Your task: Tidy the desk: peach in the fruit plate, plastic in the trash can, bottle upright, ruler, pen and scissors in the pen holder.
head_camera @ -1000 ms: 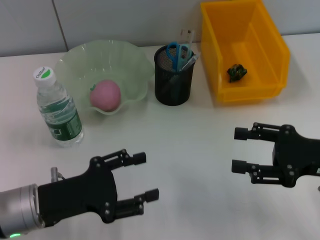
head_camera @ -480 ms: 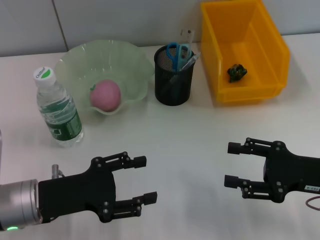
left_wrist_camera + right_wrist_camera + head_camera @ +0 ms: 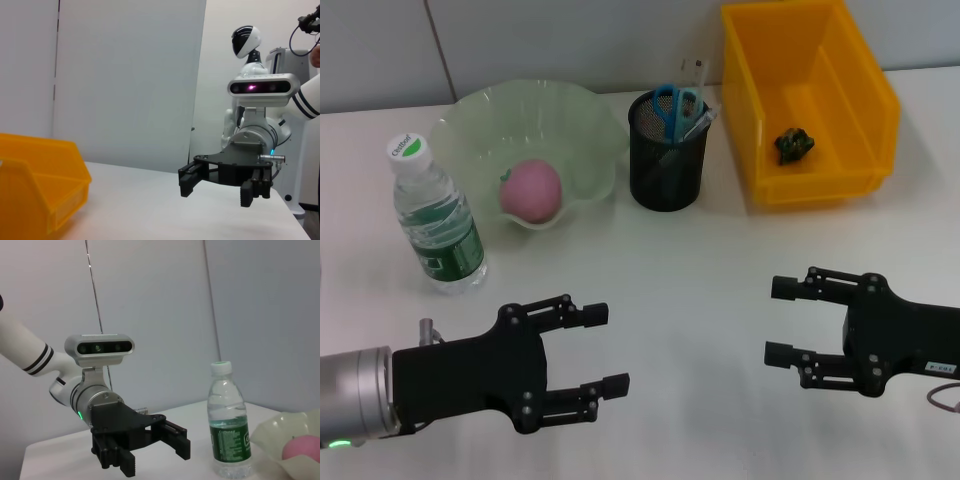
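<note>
The pink peach (image 3: 531,189) lies in the pale green fruit plate (image 3: 480,108). Left of the plate, the water bottle (image 3: 435,215) stands upright. Blue-handled scissors (image 3: 674,105), a clear ruler (image 3: 695,70) and a pen (image 3: 699,121) stick out of the black mesh pen holder (image 3: 666,170). A dark crumpled piece of plastic (image 3: 793,144) rests in the yellow bin (image 3: 757,120). My left gripper (image 3: 607,348) hovers open and holding nothing over the near left of the desk. My right gripper (image 3: 777,321) is open at the near right. The right wrist view shows the left gripper (image 3: 155,455), the bottle (image 3: 228,425) and the peach (image 3: 301,447).
The white desk stretches between the two grippers and the row of objects at the back. A grey wall runs behind the desk. In the left wrist view the yellow bin (image 3: 35,185) stands left of the right gripper (image 3: 215,187).
The right gripper has drifted left and toward the desk's near edge. The left gripper has drifted slightly left. Both stay open.
</note>
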Available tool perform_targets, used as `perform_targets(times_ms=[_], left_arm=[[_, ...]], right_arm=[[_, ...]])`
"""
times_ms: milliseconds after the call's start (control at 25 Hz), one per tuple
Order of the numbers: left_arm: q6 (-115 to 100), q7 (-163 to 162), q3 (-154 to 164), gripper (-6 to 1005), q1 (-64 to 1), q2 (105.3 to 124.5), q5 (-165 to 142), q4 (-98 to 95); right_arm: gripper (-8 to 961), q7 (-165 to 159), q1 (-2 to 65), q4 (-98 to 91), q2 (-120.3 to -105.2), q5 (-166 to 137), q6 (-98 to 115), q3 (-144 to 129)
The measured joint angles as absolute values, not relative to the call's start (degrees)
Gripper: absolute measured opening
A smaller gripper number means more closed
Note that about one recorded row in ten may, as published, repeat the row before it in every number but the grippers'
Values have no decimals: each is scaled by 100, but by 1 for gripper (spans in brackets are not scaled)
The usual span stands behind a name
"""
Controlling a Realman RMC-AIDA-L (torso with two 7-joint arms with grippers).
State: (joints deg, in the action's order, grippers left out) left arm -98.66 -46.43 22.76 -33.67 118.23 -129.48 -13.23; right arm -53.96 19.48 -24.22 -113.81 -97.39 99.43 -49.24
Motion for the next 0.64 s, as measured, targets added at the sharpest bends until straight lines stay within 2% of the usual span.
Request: perform_targets(times_ms=[640], left_arm=[[-9867,-4758,2280,755,-3381,11821,-12946,-1339]], right_arm=[[740,-5400,1972,-2420,-11432,-9720,9942,-4913]])
